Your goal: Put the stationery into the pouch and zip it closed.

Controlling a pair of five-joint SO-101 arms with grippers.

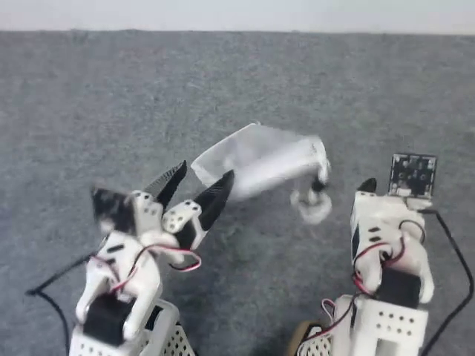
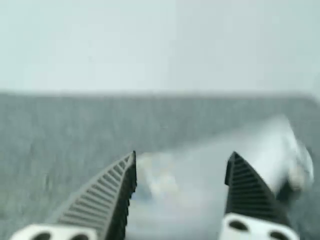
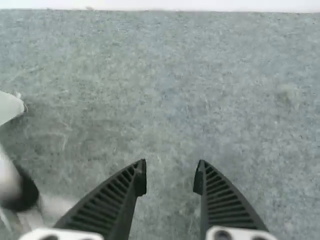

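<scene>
A pale translucent pouch [image 1: 260, 159] lies slanted on the grey carpet [image 1: 223, 81] mid-table. At its right end hang a black zip pull [image 1: 319, 185] and a white round charm [image 1: 312, 205]. What the pouch holds is too blurred to tell. My left gripper [image 1: 205, 170] is open, its dark fingers spread just in front of the pouch's left end. The left wrist view has the left gripper [image 2: 183, 155] framing the pouch [image 2: 210, 165]. My right gripper [image 3: 171, 162] is open over bare carpet, to the right of the pouch's corner [image 3: 7, 107] and the pull [image 3: 20, 192].
Both arm bases stand at the near edge, the left [image 1: 119, 326] and the right [image 1: 386, 319]. A small black square board [image 1: 413, 174] is mounted on the right arm's wrist. Carpet stretches to the far wall [image 1: 237, 15].
</scene>
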